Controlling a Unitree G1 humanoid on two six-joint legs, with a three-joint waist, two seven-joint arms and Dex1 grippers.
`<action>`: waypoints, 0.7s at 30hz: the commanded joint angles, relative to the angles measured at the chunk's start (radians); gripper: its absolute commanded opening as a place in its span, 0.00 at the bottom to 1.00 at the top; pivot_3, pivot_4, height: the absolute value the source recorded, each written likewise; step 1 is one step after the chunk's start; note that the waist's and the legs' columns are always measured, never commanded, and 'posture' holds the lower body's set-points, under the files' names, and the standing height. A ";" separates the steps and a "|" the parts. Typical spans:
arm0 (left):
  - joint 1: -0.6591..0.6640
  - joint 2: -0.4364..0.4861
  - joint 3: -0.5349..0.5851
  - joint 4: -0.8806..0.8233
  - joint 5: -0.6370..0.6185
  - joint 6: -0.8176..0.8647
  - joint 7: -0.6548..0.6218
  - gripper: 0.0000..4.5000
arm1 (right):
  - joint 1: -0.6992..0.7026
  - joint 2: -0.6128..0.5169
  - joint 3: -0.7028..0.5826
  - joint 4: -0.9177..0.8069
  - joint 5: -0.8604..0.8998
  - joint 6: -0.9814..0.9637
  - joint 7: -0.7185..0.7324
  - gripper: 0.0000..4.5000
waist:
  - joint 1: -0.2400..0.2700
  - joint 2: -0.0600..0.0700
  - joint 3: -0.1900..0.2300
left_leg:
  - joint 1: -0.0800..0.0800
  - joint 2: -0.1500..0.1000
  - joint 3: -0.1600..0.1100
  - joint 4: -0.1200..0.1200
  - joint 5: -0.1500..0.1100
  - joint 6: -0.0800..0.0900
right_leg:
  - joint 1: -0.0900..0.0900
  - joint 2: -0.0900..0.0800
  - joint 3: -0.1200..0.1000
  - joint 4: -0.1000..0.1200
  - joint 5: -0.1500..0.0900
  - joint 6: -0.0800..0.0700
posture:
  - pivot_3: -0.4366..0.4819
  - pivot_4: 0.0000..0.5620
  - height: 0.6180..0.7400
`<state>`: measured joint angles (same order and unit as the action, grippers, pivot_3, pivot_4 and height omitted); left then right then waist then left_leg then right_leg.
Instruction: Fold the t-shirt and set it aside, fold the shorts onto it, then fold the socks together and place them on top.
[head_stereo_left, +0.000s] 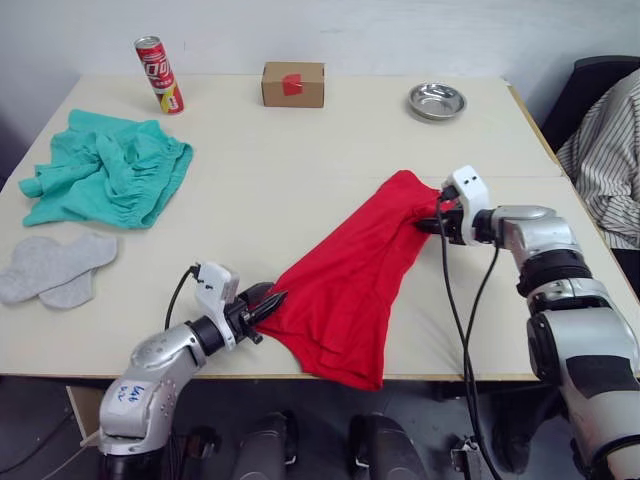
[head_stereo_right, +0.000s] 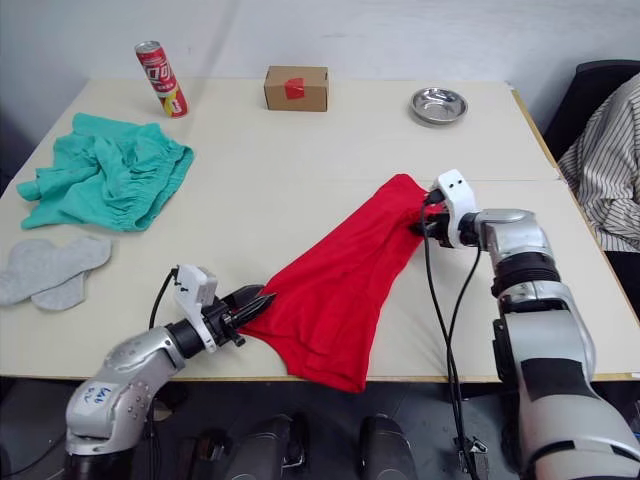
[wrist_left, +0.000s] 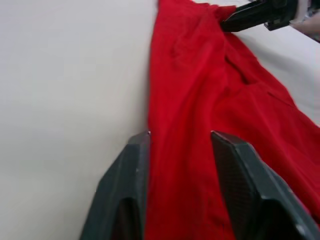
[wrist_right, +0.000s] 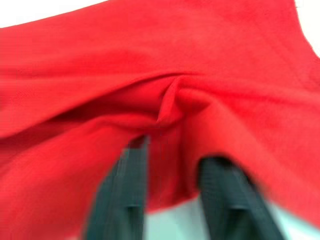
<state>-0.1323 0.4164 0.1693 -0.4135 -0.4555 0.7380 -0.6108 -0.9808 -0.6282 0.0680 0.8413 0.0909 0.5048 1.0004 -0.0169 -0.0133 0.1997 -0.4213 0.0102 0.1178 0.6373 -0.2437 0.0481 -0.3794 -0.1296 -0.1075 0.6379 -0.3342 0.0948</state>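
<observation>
Beige counter (head_stereo_left: 300, 160) spans the frame, with the red t-shirt (head_stereo_left: 350, 280) stretched diagonally from center right down to the lower middle edge. Left end effector (head_stereo_left: 272, 302) is opening at its lower corner; right end effector (head_stereo_left: 425, 222) is opening at its upper end. Teal shorts (head_stereo_left: 105, 168) lie crumpled at upper left, grey socks (head_stereo_left: 55, 268) below them, overlapping at the left edge.

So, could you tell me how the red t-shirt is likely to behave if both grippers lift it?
The t-shirt will probably sag between the left gripper and right gripper, since it already creases. Its edge overhanging the table may slide.
</observation>
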 joint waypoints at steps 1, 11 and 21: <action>-0.120 0.102 0.034 0.088 -0.097 0.044 -0.131 0.71 | 0.142 -0.108 -0.025 -0.330 0.093 0.227 0.117 0.61 | 0.009 0.000 0.000 | 0.000 0.000 -0.001 0.000 0.000 0.000 | 0.000 0.000 -0.001 -0.001 0.000 0.000 | 0.48 0.27 1.00; -0.710 0.010 -0.276 0.882 0.144 -0.176 -0.269 0.94 | 0.701 -0.121 -0.277 -1.263 0.501 0.895 0.003 0.99 | 0.035 0.000 0.001 | 0.000 0.000 -0.002 -0.001 -0.003 0.000 | 0.002 0.000 -0.003 -0.004 0.000 0.000 | 0.48 0.27 1.00; -0.995 -0.195 -0.349 1.461 0.338 -0.443 -0.294 0.94 | 0.846 0.135 -0.293 -1.470 0.556 0.987 -0.273 0.99 | 0.035 -0.003 -0.001 | -0.001 0.000 0.002 -0.001 -0.004 0.002 | 0.001 0.002 0.000 -0.008 0.001 0.002 | 0.48 0.27 1.00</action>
<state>-1.1152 0.2352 -0.1757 1.0104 -0.1405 0.3249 -0.8927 -0.1564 -0.5130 -0.2463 -0.6110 0.6217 1.4722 0.7595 0.0186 -0.0167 0.1989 -0.4221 0.0102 0.1196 0.6365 -0.2481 0.0500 -0.3785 -0.1280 -0.1079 0.6303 -0.3331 0.0967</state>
